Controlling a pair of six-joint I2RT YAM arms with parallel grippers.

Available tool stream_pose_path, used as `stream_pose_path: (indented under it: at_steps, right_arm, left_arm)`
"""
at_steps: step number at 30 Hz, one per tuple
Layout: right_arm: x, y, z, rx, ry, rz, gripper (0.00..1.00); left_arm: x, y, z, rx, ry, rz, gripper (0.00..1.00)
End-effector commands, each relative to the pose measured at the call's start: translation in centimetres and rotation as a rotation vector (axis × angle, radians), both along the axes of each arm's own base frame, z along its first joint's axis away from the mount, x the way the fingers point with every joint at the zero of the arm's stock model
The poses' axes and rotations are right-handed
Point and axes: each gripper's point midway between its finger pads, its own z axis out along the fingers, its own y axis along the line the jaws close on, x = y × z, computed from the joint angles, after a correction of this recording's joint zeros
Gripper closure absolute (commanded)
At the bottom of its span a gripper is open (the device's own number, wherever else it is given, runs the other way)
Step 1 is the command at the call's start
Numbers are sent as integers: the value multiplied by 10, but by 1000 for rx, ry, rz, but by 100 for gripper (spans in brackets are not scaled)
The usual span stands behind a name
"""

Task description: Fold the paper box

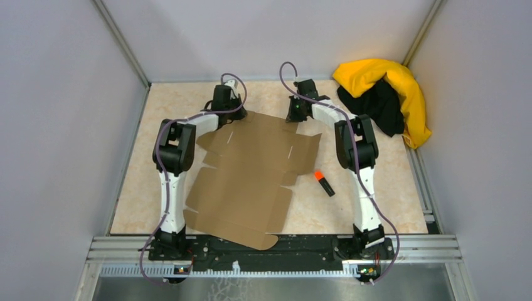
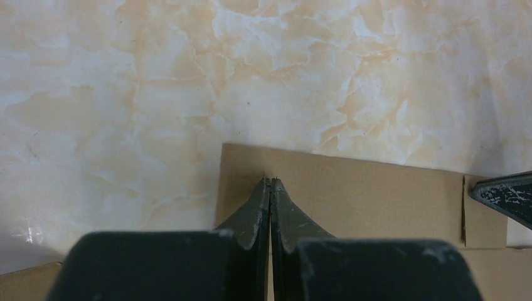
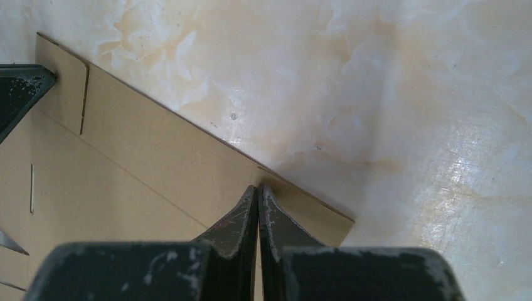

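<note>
The paper box [image 1: 251,175] is a flat brown die-cut cardboard sheet with flaps and slits, spread across the marble table between the two arms. My left gripper [image 1: 221,110] is shut, and its tips [image 2: 271,180] rest on the sheet's far flap [image 2: 376,194] near the left corner. At the same flap's right end [image 3: 125,169], my right gripper [image 1: 295,114] is also shut, tips [image 3: 258,187] down on the cardboard close to its far edge. Nothing sits between either pair of fingers. Each wrist view catches the other gripper's finger at its side edge.
A yellow-and-black cloth heap [image 1: 386,94] lies in the far right corner. An orange-capped black marker [image 1: 324,183] lies on the table just right of the sheet. Grey walls close in on three sides, and a metal rail [image 1: 276,244] runs along the near edge.
</note>
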Motion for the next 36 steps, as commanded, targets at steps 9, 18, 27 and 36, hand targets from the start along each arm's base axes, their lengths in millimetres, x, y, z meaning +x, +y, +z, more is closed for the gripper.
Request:
stream_pose_path:
  at_steps: [9,18,27,36]
  right_arm:
    - [16,14,-56,-62,60,40,100]
    - [66,29,65,45,-222,89,100]
    - [13,-6,201,49,-440,40,67]
    - [-102,-63,144,-84,-254,-3,57]
  left_arm:
    - [-13,26,-48,57,158,132,95]
    - [16,58,26,-9,22,165,68]
    - [1,69,174,-14,-258,88,39]
    - [-112,83,156,-74,-71,130,2]
